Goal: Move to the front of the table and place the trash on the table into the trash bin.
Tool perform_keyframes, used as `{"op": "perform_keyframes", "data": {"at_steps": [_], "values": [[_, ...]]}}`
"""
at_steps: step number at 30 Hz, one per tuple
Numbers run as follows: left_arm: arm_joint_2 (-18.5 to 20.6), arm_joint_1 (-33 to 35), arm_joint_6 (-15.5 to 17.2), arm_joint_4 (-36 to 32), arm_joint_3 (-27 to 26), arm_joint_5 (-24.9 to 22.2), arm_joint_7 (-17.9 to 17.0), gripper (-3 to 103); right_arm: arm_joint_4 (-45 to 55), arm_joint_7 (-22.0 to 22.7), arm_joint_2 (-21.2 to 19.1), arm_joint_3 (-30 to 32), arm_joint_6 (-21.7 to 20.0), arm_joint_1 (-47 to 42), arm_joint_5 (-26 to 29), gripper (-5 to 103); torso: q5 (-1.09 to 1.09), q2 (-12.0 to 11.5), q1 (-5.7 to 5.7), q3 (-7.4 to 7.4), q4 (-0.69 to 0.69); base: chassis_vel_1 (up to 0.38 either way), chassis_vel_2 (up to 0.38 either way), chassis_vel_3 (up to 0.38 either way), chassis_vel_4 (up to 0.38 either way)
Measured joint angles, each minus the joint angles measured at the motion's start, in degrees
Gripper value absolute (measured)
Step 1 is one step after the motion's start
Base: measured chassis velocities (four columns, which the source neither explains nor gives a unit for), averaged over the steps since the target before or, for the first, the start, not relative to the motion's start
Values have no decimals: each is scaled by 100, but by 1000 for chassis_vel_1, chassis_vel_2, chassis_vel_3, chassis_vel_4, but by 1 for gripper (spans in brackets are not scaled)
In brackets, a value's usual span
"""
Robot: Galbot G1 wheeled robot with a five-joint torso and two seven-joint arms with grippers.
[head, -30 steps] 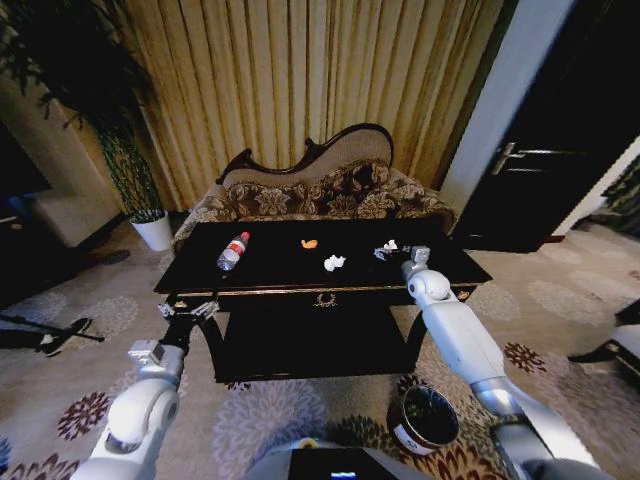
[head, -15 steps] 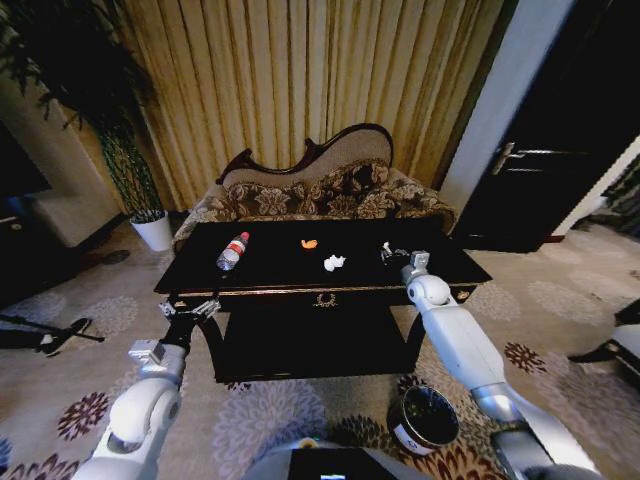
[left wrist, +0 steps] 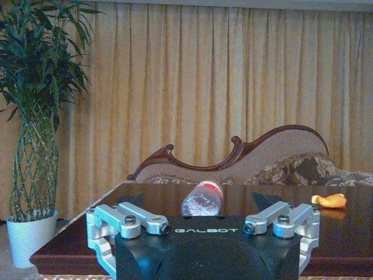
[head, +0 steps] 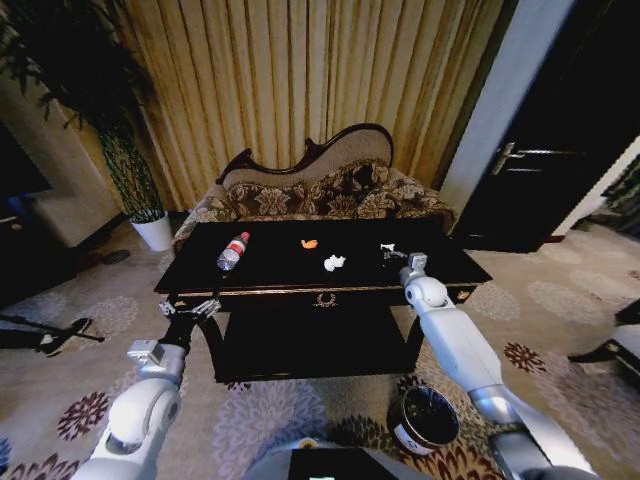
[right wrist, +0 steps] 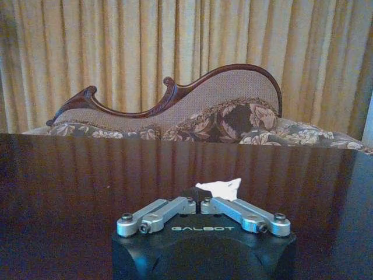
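My right gripper [right wrist: 199,201] looks clamped on a pale scrap [right wrist: 220,188] on the table [head: 280,272]; bottle [head: 232,251], orange scrap [head: 310,243] and paper wad [head: 334,263] remain there, with the trash bin [head: 423,420] seemingly empty below its front.

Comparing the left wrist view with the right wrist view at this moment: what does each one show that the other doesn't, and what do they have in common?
Left wrist view alone: the open left gripper short of the table's edge, the clear plastic bottle, the orange scrap, and a potted plant.

Right wrist view alone: the right gripper low over the tabletop, shut on the small pale piece.

Shared: the dark table, the ornate sofa and the gold curtains behind it.
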Motion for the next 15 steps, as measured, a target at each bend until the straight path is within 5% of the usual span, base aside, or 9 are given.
{"op": "perform_keyframes", "data": {"at_steps": [15], "values": [[-44,28,-16,-5,8,10,57,100,398,0,-11,94,4,-29,182,0,0,0,0,0,0,0,0,0,0]]}}
